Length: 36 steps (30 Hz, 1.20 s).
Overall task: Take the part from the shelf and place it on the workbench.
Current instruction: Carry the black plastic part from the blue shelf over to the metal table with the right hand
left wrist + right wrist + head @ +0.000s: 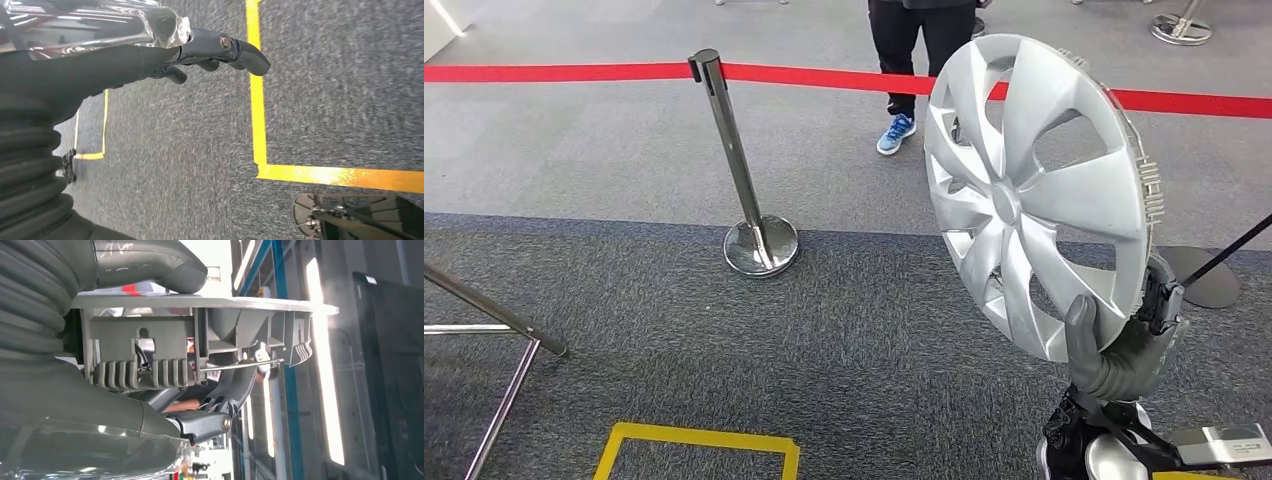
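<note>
Holding the silver wheel cover [1024, 190] upright by its lower rim alone, the right hand [1124, 345] has its thick thumb laid on the spoked face and its darker fingers behind the rim; the right wrist view shows the same grip from the back, thumb [150, 262] on the flat face and fingers [220, 400] hooked under the ribbed clip ring. That is the main risk as I judge it: the part is broad and is held at one edge, so most of it stands above the hand, and a sway while the robot walks or turns could make it pivot in the pinch or slip out onto the carpet [724, 350]. A second risk is a knock, since the cover stands well out from the body and could catch the chrome stanchion [744, 180] or the red barrier tape [574, 72], beyond which a person [919, 60] stands. No shelf or tabletop is in sight, so the part is in transit and placing is yet to come. The left hand [200, 50] hangs over dark carpet beside a yellow floor marking [257, 100], fingers loosely curled around nothing. As for containers, none is visible; the only outline is another yellow floor rectangle [694, 440] near the robot's feet, with nothing in the part that shows.
</note>
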Tool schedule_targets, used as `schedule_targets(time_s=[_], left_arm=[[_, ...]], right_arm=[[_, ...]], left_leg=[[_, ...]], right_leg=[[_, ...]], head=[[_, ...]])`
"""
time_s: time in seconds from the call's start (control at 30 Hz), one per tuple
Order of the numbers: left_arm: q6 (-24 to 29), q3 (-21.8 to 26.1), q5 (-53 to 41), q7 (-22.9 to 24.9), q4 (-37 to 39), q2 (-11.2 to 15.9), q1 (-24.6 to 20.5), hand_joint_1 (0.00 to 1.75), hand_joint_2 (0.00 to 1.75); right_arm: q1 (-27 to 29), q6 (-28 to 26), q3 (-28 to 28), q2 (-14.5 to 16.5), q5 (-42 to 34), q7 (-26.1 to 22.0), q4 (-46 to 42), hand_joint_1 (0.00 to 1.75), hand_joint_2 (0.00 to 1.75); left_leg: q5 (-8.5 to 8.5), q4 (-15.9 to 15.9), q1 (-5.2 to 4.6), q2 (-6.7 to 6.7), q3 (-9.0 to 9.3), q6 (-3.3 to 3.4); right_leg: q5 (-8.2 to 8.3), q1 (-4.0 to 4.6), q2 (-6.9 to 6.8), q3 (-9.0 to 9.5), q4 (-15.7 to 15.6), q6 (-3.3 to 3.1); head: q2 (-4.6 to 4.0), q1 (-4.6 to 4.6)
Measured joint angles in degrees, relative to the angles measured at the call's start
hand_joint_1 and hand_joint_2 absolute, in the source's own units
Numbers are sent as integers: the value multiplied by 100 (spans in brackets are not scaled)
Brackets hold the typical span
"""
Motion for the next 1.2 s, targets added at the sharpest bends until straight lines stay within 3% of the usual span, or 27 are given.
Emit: schedule_targets(time_s=[0.1,0.17,0.23,0.3,0.37,0.43,0.47,0.5,0.6,0.67,0.73,0.8,0.87,0.93,0.97,1.0,1.03,1.1,1.17,1.2], left_arm=[[0,0,-8,0,0,8,-5,0,175],[-1,0,-20,0,0,12,-17,0,175],[-2,-1,-40,0,0,17,-13,0,175],[-2,-1,-54,1,-1,21,-9,0,175],[-4,-1,-61,2,-2,18,-20,0,175],[-7,-1,-66,5,-2,12,-27,0,175],[-8,-1,-66,11,-2,10,-25,0,175],[-8,0,-65,23,-2,10,-23,0,175],[-8,1,-54,61,-2,3,-23,0,175],[-7,5,-42,77,-2,-5,-22,0,175],[-7,15,-16,97,-1,-8,-6,0,175],[-7,25,12,111,0,-11,4,0,175],[-7,30,21,118,0,-13,-10,0,175],[-7,42,23,122,0,-13,-20,0,175],[-8,53,25,125,0,-13,-18,0,175],[-8,64,27,128,0,-12,-15,0,175],[-9,73,32,133,0,-10,-12,0,175],[-9,83,51,149,-1,-5,-17,0,175],[-9,98,80,168,-1,-2,-32,0,175],[-10,107,94,180,-1,-2,-37,0,175]], right_arm=[[47,-53,4,-1,-4,0,-56,175,175],[65,-76,3,-1,-14,0,-94,175,175],[74,-93,2,-1,-18,1,-113,175,175],[87,-112,1,-2,-14,1,-132,175,175],[108,-129,-3,-4,-10,0,-157,175,175],[145,-137,-8,-6,-3,0,-170,175,175],[167,-138,-11,-7,1,0,-172,175,175],[186,-138,-12,-7,4,0,-172,175,175],[200,-138,-13,-7,2,0,-174,175,175],[198,-137,-14,-8,-4,0,-179,175,175],[189,-135,-20,-10,-13,0,-181,175,175],[173,-127,-33,-11,-21,0,-182,175,175],[166,-122,-52,-13,-31,0,-183,175,175],[170,-121,-74,-15,-42,0,-183,175,175],[170,-121,-84,-15,-45,0,-183,175,175],[171,-120,-92,-15,-46,1,-183,175,175],[170,-118,-97,-15,-47,0,-183,175,175],[168,-107,-105,-15,-46,1,-183,175,175],[157,-87,-113,-16,-36,0,-183,175,175],[149,-76,-116,-16,-27,0,-183,175,175]], left_leg=[[462,-1173,-31,342,635,50],[501,-1465,-76,445,807,123],[514,-1484,-85,298,825,202],[537,-1518,-54,160,862,278],[547,-1528,-33,18,878,326],[544,-1524,-37,-154,880,344],[542,-1523,-40,-250,885,347],[540,-1521,-41,-344,894,346],[522,-1503,-41,-596,915,316],[513,-1495,-38,-712,892,265],[517,-1504,-26,-788,857,201],[418,-1372,-40,-569,770,142],[95,-802,-49,-193,483,94],[-227,-14,-27,-56,78,54],[-261,192,-17,-43,-35,43],[-179,150,-9,-26,-22,37],[-8,-140,-5,20,124,38],[338,-999,-25,290,595,65],[457,-1456,-62,460,859,129],[446,-1481,-83,429,869,166]], right_leg=[[-60,24,-176,61,2,62],[-98,44,-273,104,-4,121],[-128,25,-361,154,-23,188],[-267,2,-168,118,146,246],[-588,-3,172,-179,787,266],[-835,2,297,-598,1548,262],[-808,5,312,-711,1688,252],[-659,5,328,-702,1567,235],[-28,-2,569,-246,384,185],[80,8,676,-91,16,174],[83,22,579,-69,-1,136],[98,8,460,-44,-29,68],[97,2,322,-35,-44,20],[83,8,167,-36,-43,4],[75,8,90,-35,-43,4],[65,7,18,-29,-43,9],[54,6,-50,-17,-43,20],[18,26,-169,23,-40,64],[-18,50,-273,66,-37,125],[-30,55,-330,85,-42,155]], head=[[0,7],[0,20],[0,26],[0,48],[0,91],[0,110],[0,111],[0,110],[0,111],[0,106],[0,105],[0,89],[0,64],[0,55],[0,53],[0,53],[0,53],[0,53],[0,68],[0,75]])
